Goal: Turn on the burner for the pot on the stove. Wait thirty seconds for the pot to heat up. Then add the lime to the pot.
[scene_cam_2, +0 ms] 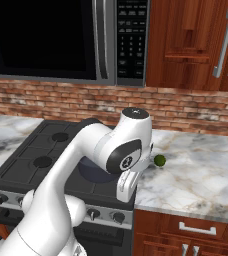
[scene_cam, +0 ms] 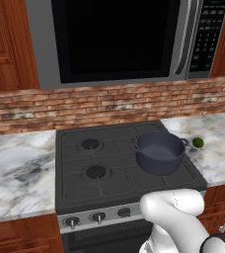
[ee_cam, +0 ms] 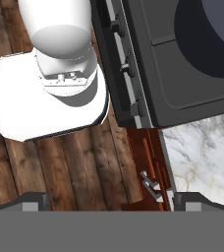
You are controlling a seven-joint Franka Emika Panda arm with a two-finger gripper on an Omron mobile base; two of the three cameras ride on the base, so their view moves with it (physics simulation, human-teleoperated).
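Pot (scene_cam: 159,150) sits on the stove (scene_cam: 99,163), on the right-hand part of the grates toward the front, lidless, nothing seen inside. Lime (scene_cam: 198,143) lies on the marble desk (scene_cam: 218,148) just right of the stove, near the pot but not touching it.

Knobs (ee_cam: 128,66) run along the stove's front strip; from the hand camera they line up as a column just past the stove's front edge, with the pot's rim (ee_cam: 207,44) in the upper right corner.

Claw (ee_cam: 109,202) hangs in front of the stove's right front corner, looking down at the wood floor (ee_cam: 45,167), the cabinet front and the desk edge. Only the two tips show, at the far bottom corners, so it is spread wide and holds nothing.

Key relation: the knobs lie up and slightly right of the claw in the hand camera, i.e. toward the stove front. Burner step looks not yet done; likely next is reaching toward the knob for the pot's burner. Which knob that is, cannot tell.
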